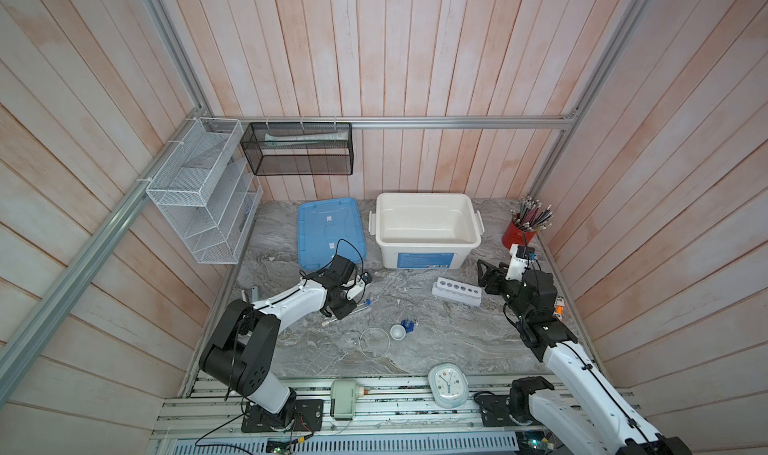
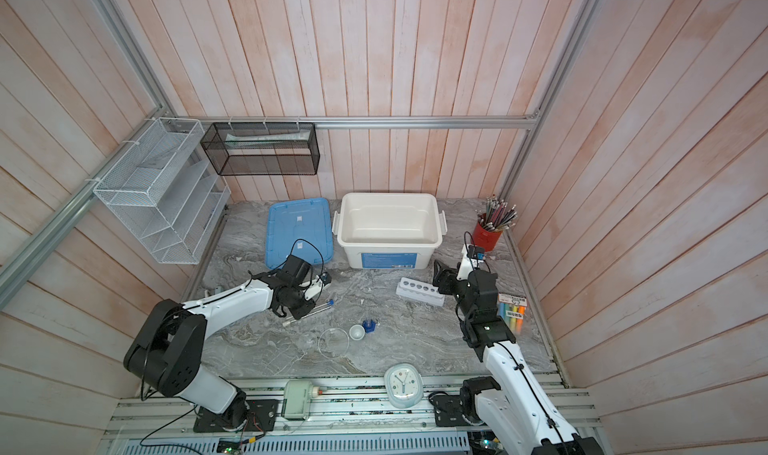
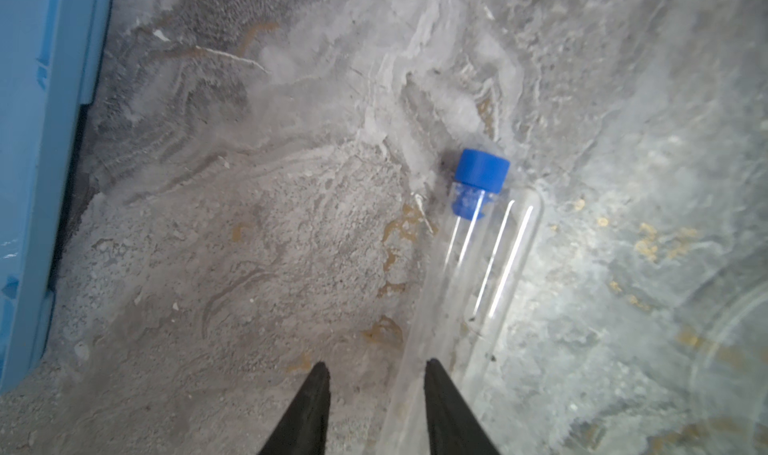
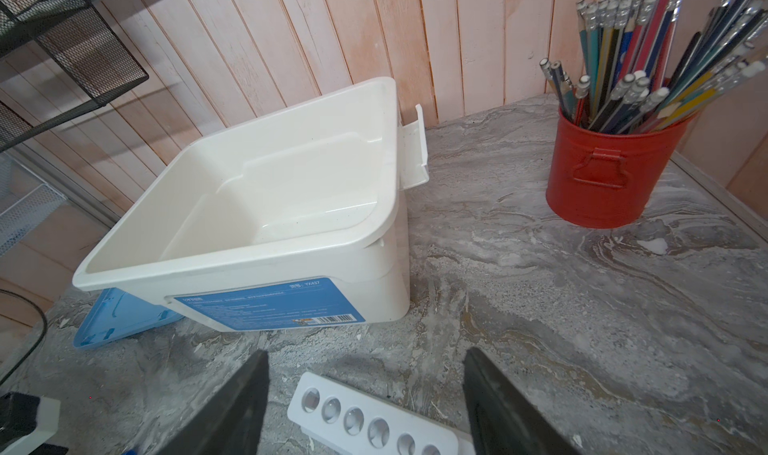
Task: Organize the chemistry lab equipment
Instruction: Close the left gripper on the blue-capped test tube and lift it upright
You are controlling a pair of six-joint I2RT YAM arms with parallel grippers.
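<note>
Test tubes [image 1: 362, 305] lie side by side on the marble table [image 1: 457, 349], roughly 9 o'clock from the middle, with the blue cap [image 3: 482, 170] pointing toward 2 o'clock. Left gripper [image 3: 376, 365] sits low over them, jaws partway apart and not clamped on anything. In the wrist view one tube runs under a finger [image 3: 444, 407], can't tell if they touch. Right gripper [image 4: 365, 355] is spread wide, holding nothing, just above the 3 o'clock end of the white six-hole rack [image 1: 457, 291].

Containers: white bin [image 1: 424, 259] at 12 o'clock by the back wall, lid off, bare floor showing, with its blue lid [image 1: 330, 232] flat at its 9 o'clock. Red cup [image 1: 515, 237] at 2 o'clock is stuffed with pencils [image 4: 648, 70]. Black mesh basket [image 1: 299, 162] on the wall holds a long pale item [image 1: 305, 138]. Just toward 6 from centre, the small white bowl [image 1: 397, 332] sits right beside the blue-based cylinder [image 1: 408, 325], glass dish [image 1: 374, 343] at the bowl's 8 o'clock.

Room-wise: open marble between tubes and rack, plus a wide stretch at 4 to 5 o'clock. Oval clock [image 1: 448, 384] straddles the front edge at 6.
</note>
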